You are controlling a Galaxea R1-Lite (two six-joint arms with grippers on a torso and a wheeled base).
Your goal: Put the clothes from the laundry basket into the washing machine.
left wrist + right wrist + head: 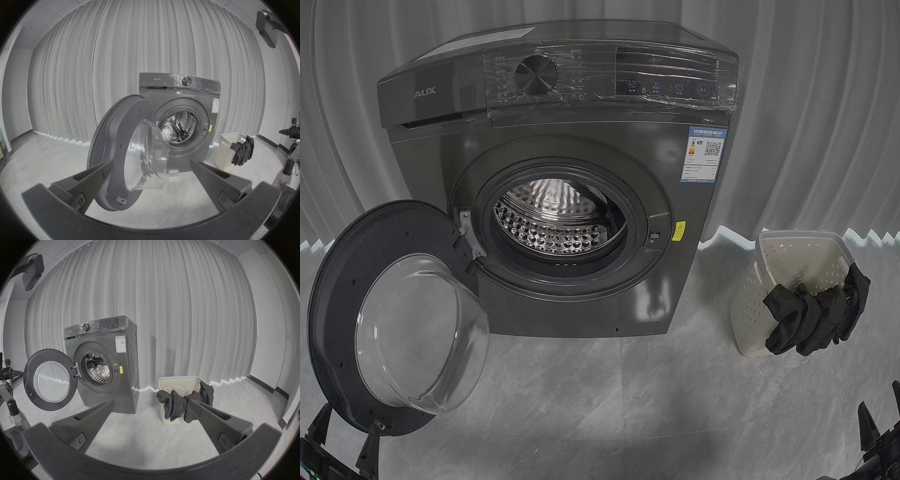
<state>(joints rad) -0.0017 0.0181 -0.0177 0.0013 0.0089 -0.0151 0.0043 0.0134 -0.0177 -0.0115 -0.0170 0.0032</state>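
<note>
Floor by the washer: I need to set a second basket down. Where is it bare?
The floor is bare in front of the washing machine, between its open door on the left and the laundry basket on the right. Crowded: at the basket, where clothes hang over its rim.

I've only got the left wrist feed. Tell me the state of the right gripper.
Observer: The right gripper is open and holds nothing.
Operator: Say what lies ahead of it.
Observer: The laundry basket, standing on the floor beside the washing machine and apart from the gripper.
Operator: Now look into it from the head view.
Observer: The dark clothes hang over the rim nearest the robot and down the outside. The inner wall above them is bare, and the bottom is hidden.
</note>
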